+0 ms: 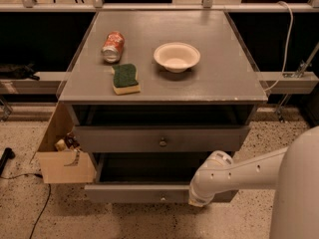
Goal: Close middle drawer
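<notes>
The grey cabinet (164,86) shows two drawer fronts with small dark knobs. The upper front (124,139) stands slightly out. The middle drawer (129,193) below it is pulled out further, with its dark inside showing and its knob (163,199) at centre. A third drawer beneath is hidden. My white arm (249,171) reaches in from the right. My gripper (196,200) is at the arm's end, low against the right part of the middle drawer's front, right of the knob.
On the cabinet top lie a crushed soda can (113,46), a green-and-yellow sponge (125,78) and a white bowl (176,56). An open cardboard box (62,158) stands on the floor at the cabinet's left. A black cable (40,203) runs across the speckled floor.
</notes>
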{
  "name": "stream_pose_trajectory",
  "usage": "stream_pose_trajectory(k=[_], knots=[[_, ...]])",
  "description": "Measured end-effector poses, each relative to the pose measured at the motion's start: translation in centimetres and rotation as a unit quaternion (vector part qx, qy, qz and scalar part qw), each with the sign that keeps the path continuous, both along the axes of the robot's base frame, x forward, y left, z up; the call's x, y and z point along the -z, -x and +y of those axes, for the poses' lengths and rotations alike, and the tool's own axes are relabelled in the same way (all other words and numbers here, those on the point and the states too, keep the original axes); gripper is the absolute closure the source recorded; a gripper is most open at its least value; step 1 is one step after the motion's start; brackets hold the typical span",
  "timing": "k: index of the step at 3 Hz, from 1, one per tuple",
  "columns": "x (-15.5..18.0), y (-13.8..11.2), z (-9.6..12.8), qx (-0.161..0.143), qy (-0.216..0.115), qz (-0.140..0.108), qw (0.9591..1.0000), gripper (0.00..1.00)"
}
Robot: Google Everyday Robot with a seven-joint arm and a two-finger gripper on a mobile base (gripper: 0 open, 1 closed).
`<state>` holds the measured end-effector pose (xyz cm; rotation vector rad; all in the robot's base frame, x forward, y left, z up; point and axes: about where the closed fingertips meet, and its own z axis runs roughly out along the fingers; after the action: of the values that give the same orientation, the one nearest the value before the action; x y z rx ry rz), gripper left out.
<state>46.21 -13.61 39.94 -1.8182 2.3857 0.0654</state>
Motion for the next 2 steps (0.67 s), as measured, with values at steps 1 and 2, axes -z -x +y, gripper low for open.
stream_pose_trajectory(k=[1, 2], knots=[[0.0, 0.0, 0.0, 0.0, 0.0, 0.0, 1.0, 0.6], [0.0, 0.0, 0.0, 0.0, 0.0, 0.0, 1.0, 0.37]])
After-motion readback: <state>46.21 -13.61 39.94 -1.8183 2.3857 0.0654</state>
